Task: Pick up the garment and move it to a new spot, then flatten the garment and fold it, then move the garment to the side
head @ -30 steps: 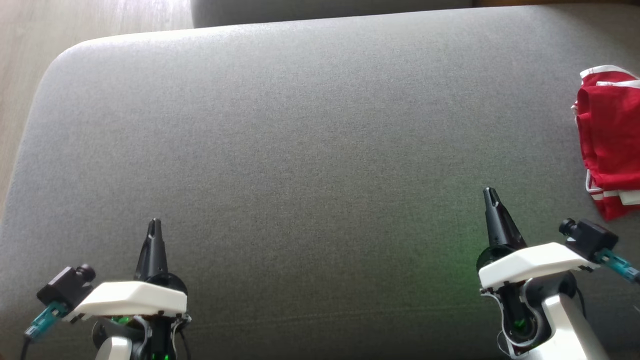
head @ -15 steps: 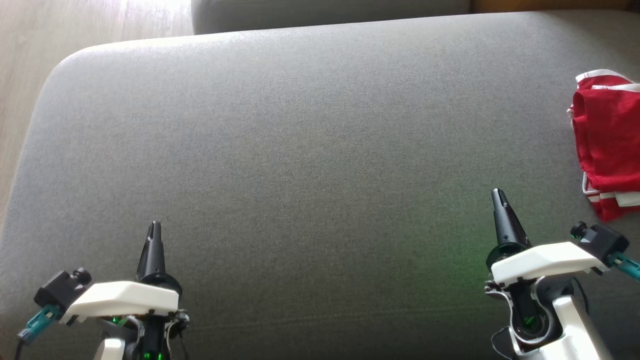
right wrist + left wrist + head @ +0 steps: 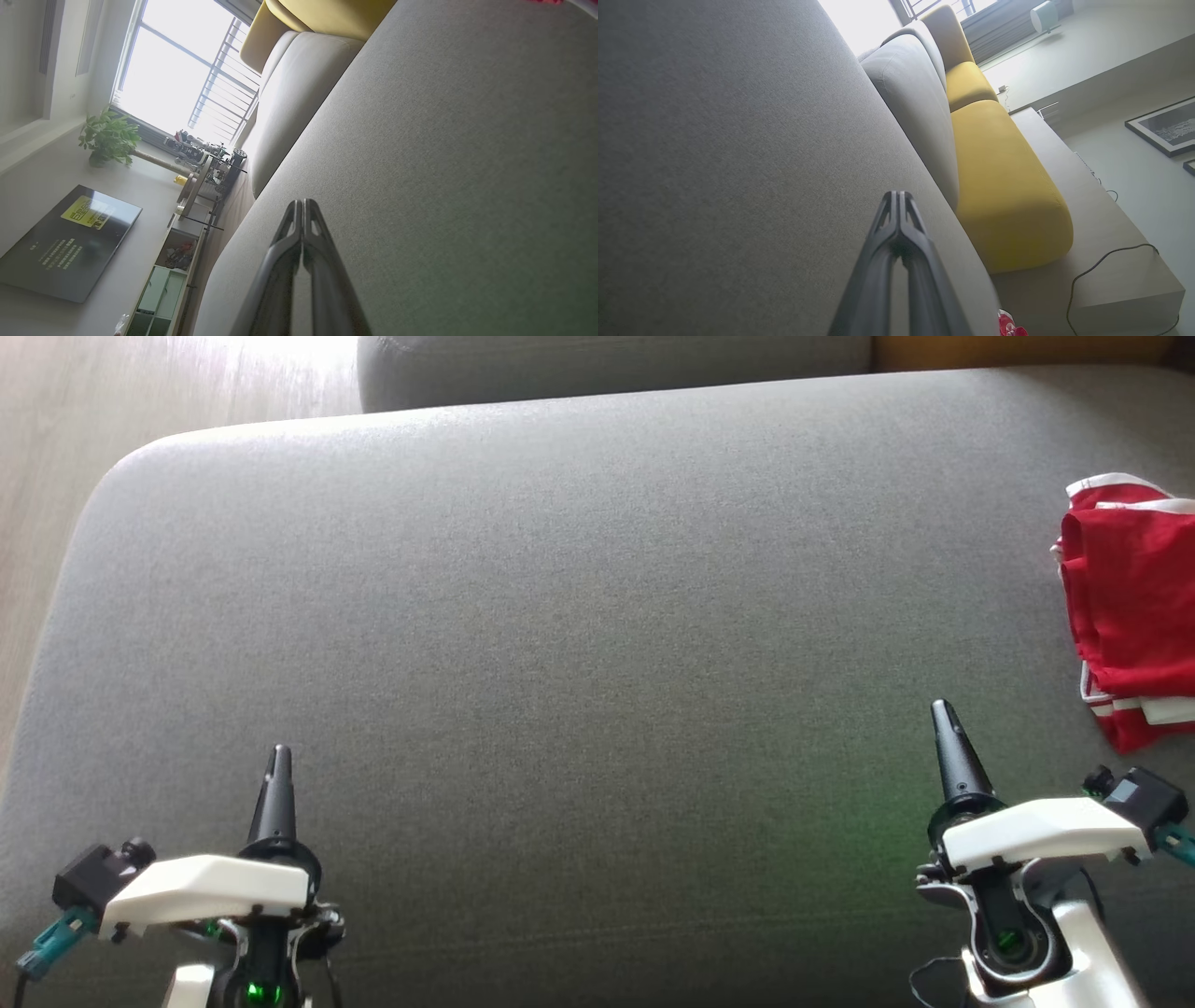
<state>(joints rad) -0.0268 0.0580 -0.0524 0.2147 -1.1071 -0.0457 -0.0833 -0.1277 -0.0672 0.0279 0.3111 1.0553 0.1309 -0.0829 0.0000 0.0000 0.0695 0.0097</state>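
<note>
The garment (image 3: pixel 1134 607) is red with white trim and lies folded at the right edge of the grey sofa seat (image 3: pixel 579 616), partly cut off by the head view. A red scrap of the garment (image 3: pixel 1011 325) peeks in at the bottom of the left wrist view. My left gripper (image 3: pixel 279 752) is shut and empty at the lower left, fingers pointing up the seat. My right gripper (image 3: pixel 941 709) is shut and empty at the lower right, a short way left of and below the garment. Both wrist views show the left gripper (image 3: pixel 898 195) and right gripper (image 3: pixel 302 203) with fingertips pressed together.
A grey back cushion (image 3: pixel 607 364) runs along the seat's far side, with a yellow cushion (image 3: pixel 999 177) beside it. Wooden floor (image 3: pixel 56 448) lies past the seat's left edge. A window, plant (image 3: pixel 110 137), TV and shelves show across the room.
Both grippers have stayed at nearly the same place in the head view. The garment lies as before; the camera has shifted slightly.
</note>
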